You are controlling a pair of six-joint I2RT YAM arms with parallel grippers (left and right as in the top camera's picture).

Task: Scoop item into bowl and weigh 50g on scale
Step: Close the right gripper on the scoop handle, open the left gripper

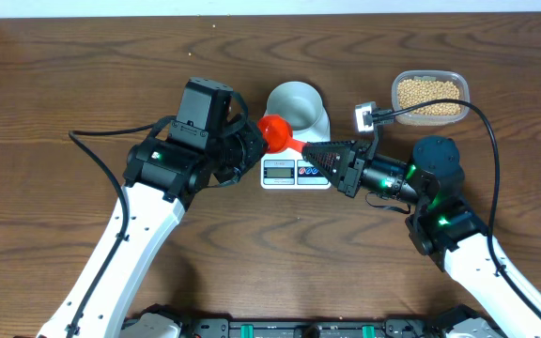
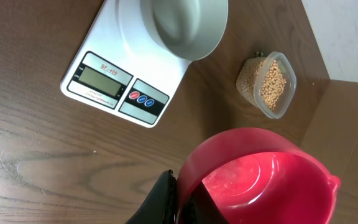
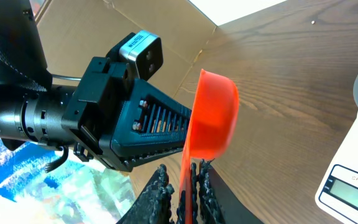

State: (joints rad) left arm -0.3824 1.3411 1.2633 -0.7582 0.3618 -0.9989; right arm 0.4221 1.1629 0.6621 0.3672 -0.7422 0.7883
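I see soft, even light from above; the worktop [image 1: 64, 75] carries only faint shadows. The red scoop [image 2: 260, 180] shows a mild sheen. In its wrist view the right pincer [image 3: 183, 171] looks slightly blurred.

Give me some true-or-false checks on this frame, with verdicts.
1. The bowl sits on the scale. True.
2. The bowl holds beans. False: it is empty; the beans are in the clear container.
3. The left gripper holds the red scoop. True.
4. The scoop is full. False: it is empty.
5. The right gripper is far from the scoop. False: the scoop's handle lies between its fingers.
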